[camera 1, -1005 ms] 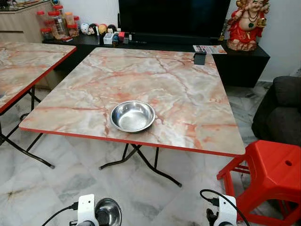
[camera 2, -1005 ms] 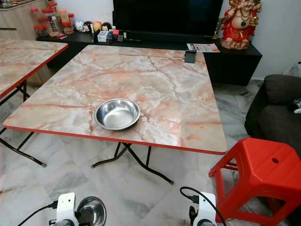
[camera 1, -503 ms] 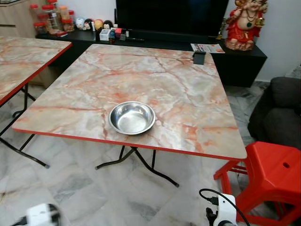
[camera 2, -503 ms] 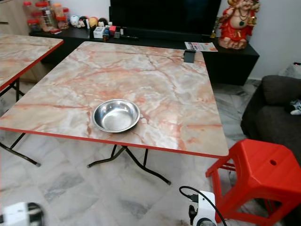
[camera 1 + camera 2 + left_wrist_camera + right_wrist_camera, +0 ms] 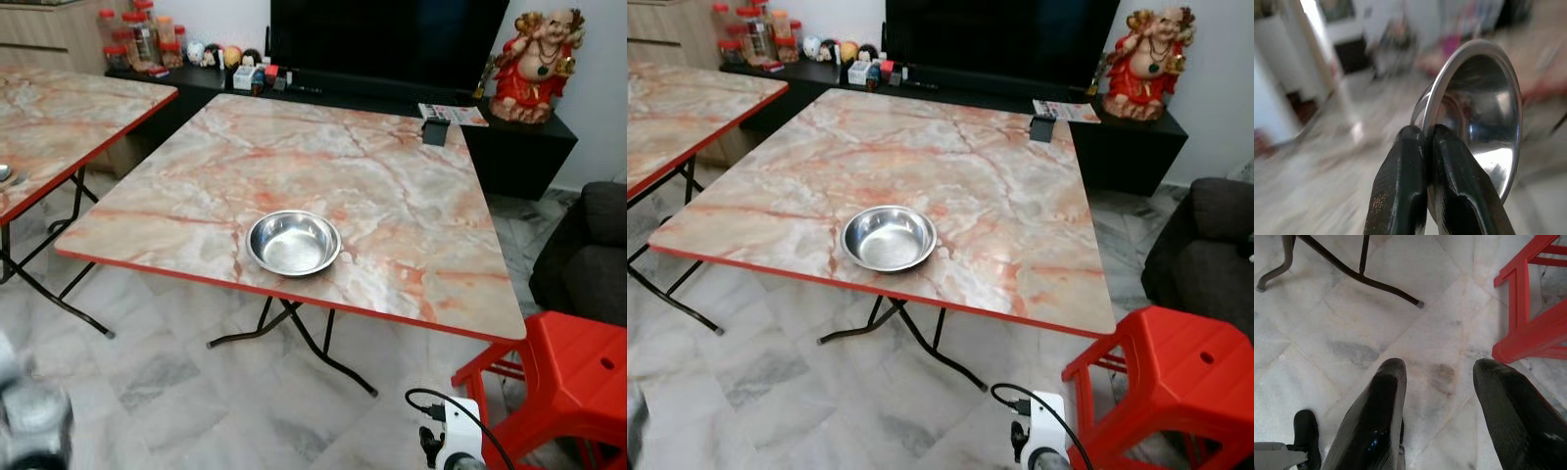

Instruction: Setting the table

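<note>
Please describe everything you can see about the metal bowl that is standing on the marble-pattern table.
The metal bowl is round, shallow and shiny, like stainless steel, with a thin rolled rim. It is empty and stands upright, open side up, on the marble-pattern table, near the table's red front edge and a little toward the robot's left of the middle. Nothing touches it except the tabletop.

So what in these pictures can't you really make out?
- The room behind the held steel bowl, left wrist view: smeared by motion blur.
- The left arm in the left eye view: a grey blur at the picture's corner.
- The red stool, left eye view: cut off by the picture's edge.
- The jars and small items on the black cabinet: too small to identify.
- The second table: cut off by the edge.
</note>
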`<state>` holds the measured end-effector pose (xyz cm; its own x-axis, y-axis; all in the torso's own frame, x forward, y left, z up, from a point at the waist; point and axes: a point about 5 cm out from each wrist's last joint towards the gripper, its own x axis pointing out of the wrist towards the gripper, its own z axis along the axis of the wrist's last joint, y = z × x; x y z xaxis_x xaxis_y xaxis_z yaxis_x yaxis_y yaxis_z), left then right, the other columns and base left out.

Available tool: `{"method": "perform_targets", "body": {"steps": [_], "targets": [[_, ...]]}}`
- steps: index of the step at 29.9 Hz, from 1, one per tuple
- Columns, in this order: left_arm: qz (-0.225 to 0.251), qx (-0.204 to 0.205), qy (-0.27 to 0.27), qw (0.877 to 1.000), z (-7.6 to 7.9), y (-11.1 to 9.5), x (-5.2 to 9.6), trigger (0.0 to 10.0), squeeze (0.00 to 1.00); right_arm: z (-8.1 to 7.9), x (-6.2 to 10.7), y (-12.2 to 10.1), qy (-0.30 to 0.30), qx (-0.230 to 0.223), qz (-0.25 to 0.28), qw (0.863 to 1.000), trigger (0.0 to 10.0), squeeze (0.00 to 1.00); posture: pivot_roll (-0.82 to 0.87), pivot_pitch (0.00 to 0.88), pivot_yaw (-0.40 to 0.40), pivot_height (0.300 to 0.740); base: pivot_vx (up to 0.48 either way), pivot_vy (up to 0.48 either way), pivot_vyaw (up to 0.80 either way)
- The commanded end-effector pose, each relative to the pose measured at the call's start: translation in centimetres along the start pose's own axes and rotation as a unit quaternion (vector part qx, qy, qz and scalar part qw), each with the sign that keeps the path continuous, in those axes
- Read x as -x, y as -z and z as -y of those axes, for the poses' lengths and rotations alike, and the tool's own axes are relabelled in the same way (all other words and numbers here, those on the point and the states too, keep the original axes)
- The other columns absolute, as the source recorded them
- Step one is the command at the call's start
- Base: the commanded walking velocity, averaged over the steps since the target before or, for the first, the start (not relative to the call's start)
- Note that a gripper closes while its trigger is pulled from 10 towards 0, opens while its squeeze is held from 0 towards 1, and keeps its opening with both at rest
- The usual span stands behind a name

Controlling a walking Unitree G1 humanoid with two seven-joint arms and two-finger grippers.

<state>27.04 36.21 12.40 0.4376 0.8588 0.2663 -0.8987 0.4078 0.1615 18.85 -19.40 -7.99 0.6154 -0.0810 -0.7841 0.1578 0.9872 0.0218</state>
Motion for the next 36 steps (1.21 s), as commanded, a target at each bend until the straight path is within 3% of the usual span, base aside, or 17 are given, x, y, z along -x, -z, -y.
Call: {"method": "perform_targets", "body": {"steps": [1,3,5,6,7,8,9,10,11,13,14,16,21,22,25,31,36], "targets": [[0.056,0.056,0.058,0.995,2.7,-3.6,-0.4,10.0,0.0,0.0,-0.1,-0.3,0.002,0.001,0.002,1.0,10.0,0.0,0.05,0.0,-0.078,0.725,0.0,0.0,0.0],[0.07,0.089,0.069,0.991,3.6,-5.3,-0.7,10.0,0.0,0.0,-0.1,-0.4,0.003,0.0,0.003,1.0,10.0,0.0,0.05,0.0,-0.077,0.725,0.0,0.0,0.0],[0.067,0.149,0.097,0.982,5.0,-7.3,-0.9,10.0,0.0,0.0,-0.1,-0.4,0.004,-0.003,0.003,1.0,10.0,0.0,0.05,0.0,-0.074,0.725,0.0,0.0,0.0],[0.059,0.176,0.116,0.976,5.7,-8.0,-0.9,10.0,0.0,0.1,-0.1,-0.4,0.005,-0.004,0.004,1.0,10.0,0.0,0.04,0.0,-0.073,0.725,0.0,0.0,0.0],[0.036,0.217,0.167,0.961,7.4,-9.0,-0.6,10.0,0.0,0.1,-0.1,-0.4,0.006,-0.005,0.004,1.0,10.0,0.0,0.04,0.0,-0.072,0.725,0.0,0.0,0.0],[0.036,0.217,0.167,0.961,7.4,-9.0,-0.6,10.0,0.0,0.1,-0.1,-0.4,0.006,-0.005,0.004,1.0,10.0,0.0,0.04,0.0,-0.072,0.725,0.0,0.0,0.0],[0.024,0.235,0.196,0.952,8.3,-9.5,-0.3,10.0,0.0,0.1,-0.1,-0.4,0.006,-0.006,0.004,1.0,10.0,0.0,0.04,0.0,-0.072,0.725,0.0,0.0,0.0],[0.002,0.266,0.277,0.923,10.9,-10.9,1.0,10.0,0.0,0.2,-0.1,-0.3,0.007,-0.007,0.004,1.0,10.0,0.0,0.03,0.0,-0.071,0.725,0.0,0.0,0.0],[0.002,0.266,0.277,0.923,10.9,-10.9,1.0,10.0,0.0,0.2,-0.1,-0.3,0.007,-0.007,0.004,1.0,10.0,0.0,0.03,0.0,-0.071,0.725,0.0,0.0,0.0],[-0.03,0.281,0.325,0.902,13.1,-11.6,2.5,10.0,0.0,0.4,0.0,-0.3,0.009,-0.007,0.003,1.0,10.0,0.0,0.02,0.0,-0.067,0.725,0.0,0.0,0.0],[-0.03,0.281,0.325,0.902,13.1,-11.6,2.5,10.0,0.0,0.4,0.0,-0.3,0.009,-0.007,0.003,1.0,10.0,0.0,0.02,0.0,-0.067,0.725,0.0,0.0,0.0],[-0.094,0.325,0.381,0.861,16.0,-12.1,5.5,10.0,0.0,0.6,0.0,-0.3,0.013,-0.009,0.004,1.0,10.0,0.0,0.01,0.0,-0.067,0.725,0.0,0.0,0.0],[-0.205,0.368,0.464,0.78,19.1,-11.4,10.3,10.0,0.0,1.1,0.1,-0.1,0.02,-0.012,0.003,1.0,10.0,0.0,-0.01,0.0,-0.069,0.725,0.0,0.0,0.0],[-0.205,0.368,0.464,0.78,19.1,-11.4,10.3,10.0,0.0,1.1,0.1,-0.1,0.02,-0.012,0.003,1.0,10.0,0.0,-0.01,0.0,-0.069,0.725,0.0,0.0,0.0],[-0.238,0.357,0.498,0.753,19.8,-11.1,11.9,10.0,0.0,1.5,0.2,0.0,0.023,-0.012,0.002,1.0,10.0,0.0,-0.02,0.0,-0.07,0.725,0.0,0.0,0.0],[-0.277,0.3,0.508,0.758,20.1,-10.1,12.7,10.0,0.0,1.6,0.2,0.3,0.025,-0.011,0.0,1.0,10.0,0.0,-0.01,0.0,-0.072,0.725,0.0,0.0,0.0],[-0.314,0.286,0.503,0.753,20.3,-10.0,13.1,10.0,0.0,1.4,0.2,0.5,0.022,-0.011,-0.003,1.0,10.0,0.0,-0.01,0.0,-0.068,0.725,0.0,0.0,0.0]]}}
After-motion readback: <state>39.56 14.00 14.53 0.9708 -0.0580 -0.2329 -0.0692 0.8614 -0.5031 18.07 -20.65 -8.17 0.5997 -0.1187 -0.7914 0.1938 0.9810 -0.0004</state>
